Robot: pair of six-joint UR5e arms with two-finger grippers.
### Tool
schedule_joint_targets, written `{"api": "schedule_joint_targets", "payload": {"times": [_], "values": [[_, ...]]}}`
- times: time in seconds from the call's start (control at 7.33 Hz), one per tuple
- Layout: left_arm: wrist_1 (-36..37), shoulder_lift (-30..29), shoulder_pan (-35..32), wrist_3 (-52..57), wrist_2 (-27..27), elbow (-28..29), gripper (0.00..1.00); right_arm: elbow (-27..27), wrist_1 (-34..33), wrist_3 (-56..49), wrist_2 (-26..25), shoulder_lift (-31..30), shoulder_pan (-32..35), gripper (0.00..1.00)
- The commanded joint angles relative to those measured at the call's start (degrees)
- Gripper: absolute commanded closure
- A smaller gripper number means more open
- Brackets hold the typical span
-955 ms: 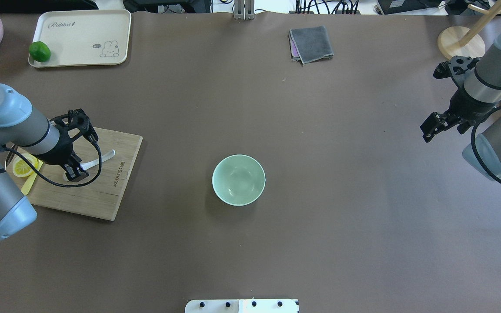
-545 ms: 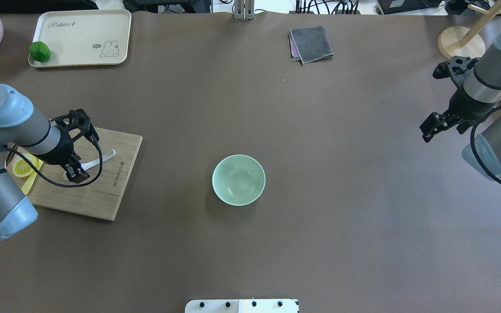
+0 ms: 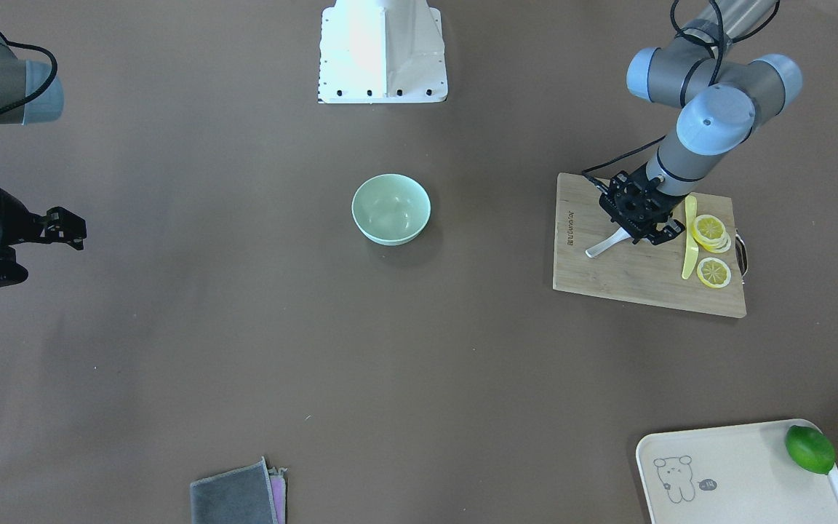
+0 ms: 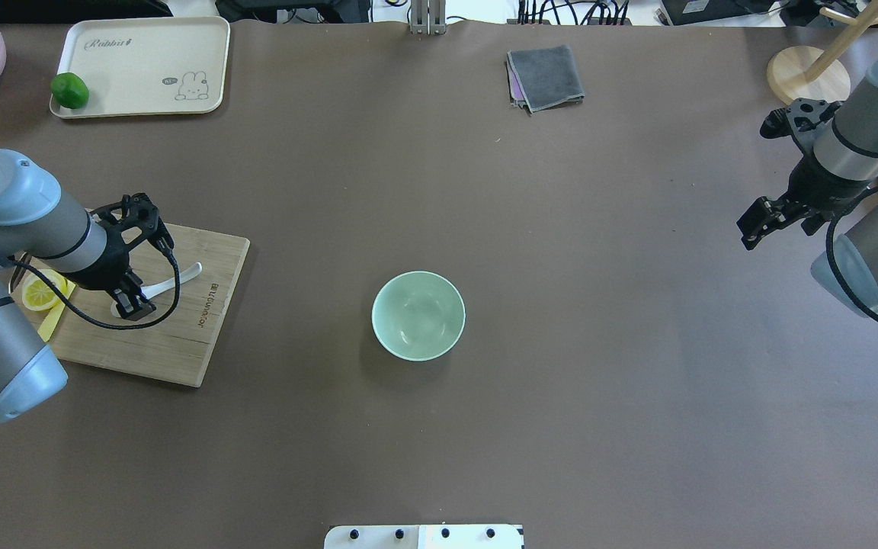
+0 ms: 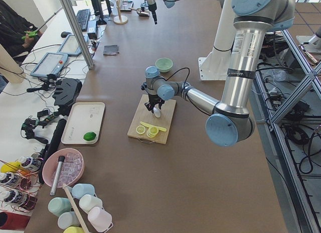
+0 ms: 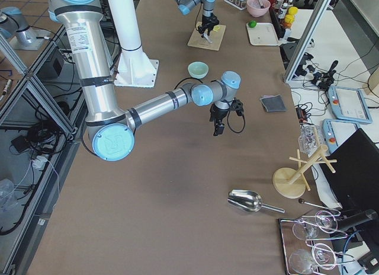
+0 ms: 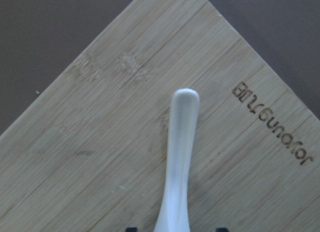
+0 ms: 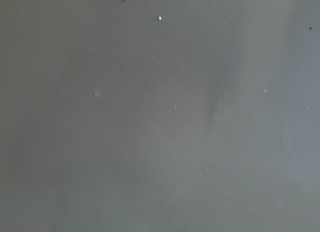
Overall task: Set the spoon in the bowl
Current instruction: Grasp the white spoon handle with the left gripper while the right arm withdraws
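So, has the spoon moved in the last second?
No. The spoon lies where it did on the cutting board, its handle tip as near the engraved lettering as before.

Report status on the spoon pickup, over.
Left gripper down at the spoon on the cutting board, jaws open astride it. Right gripper off to the side, jaws wide open. Bowl empty, nothing lying between board and bowl.

Over the last second we see the left arm (image 4: pixel 65 240) creep: its blue-capped joint has slid slightly down and toward the middle in the overhead view. The left gripper (image 4: pixel 134 305) over the spoon (image 4: pixel 176 280) has stayed where it was.
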Motion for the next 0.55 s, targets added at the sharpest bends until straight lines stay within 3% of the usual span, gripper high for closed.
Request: {"api": "schedule_joint_targets", "payload": {"times": [0.0,0.27,0.41], "values": [[0.13,-0.09,0.03,-0.29,-0.04,-0.29,0.81,0.08,-0.12,-0.01,0.01,0.11,0.02,0.00],[6.94,-0.79,-0.41,-0.20,-0.30,-4.84,0.99,0.25,-0.29,-0.01,0.01,0.11,0.02,0.00],[11.43,-2.62,-0.85,-0.11,-0.39,-6.78,1.00,0.34,-0.29,-0.01,0.10,0.11,0.28,0.00]]}}
